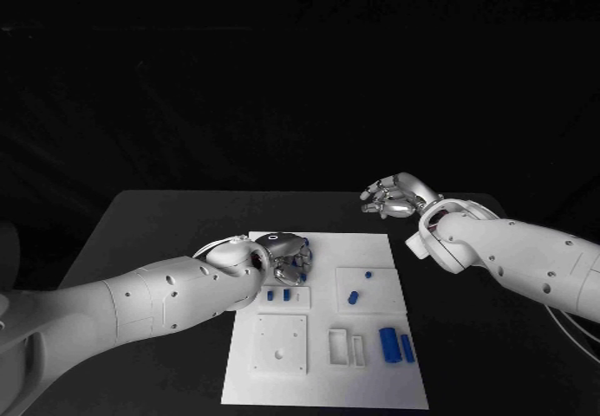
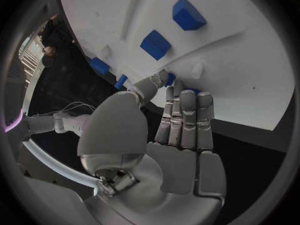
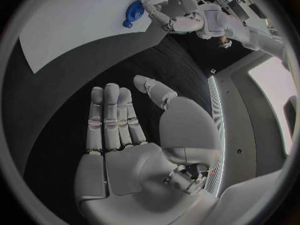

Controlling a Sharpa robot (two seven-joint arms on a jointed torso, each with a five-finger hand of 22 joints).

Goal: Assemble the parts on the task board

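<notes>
The white task board (image 1: 375, 381) lies in the middle of the black table. My left hand (image 1: 285, 256) is bent down over the board's far left corner. In the left wrist view its thumb and fingertips (image 2: 187, 101) close round a small blue part (image 2: 170, 79), which they mostly hide; the same blue part (image 3: 132, 12) shows beside that hand in the right wrist view. My right hand (image 1: 398, 198) hovers over bare table beyond the board's far right corner, its fingers (image 3: 111, 116) stretched out and holding nothing.
On the board sit two small blue blocks (image 1: 277, 295), two blue pegs (image 1: 355, 297) on a raised square and two long blue bars (image 1: 396, 345) beside a white slotted block (image 1: 340, 345). A white square plate (image 1: 280, 343) lies at the near left.
</notes>
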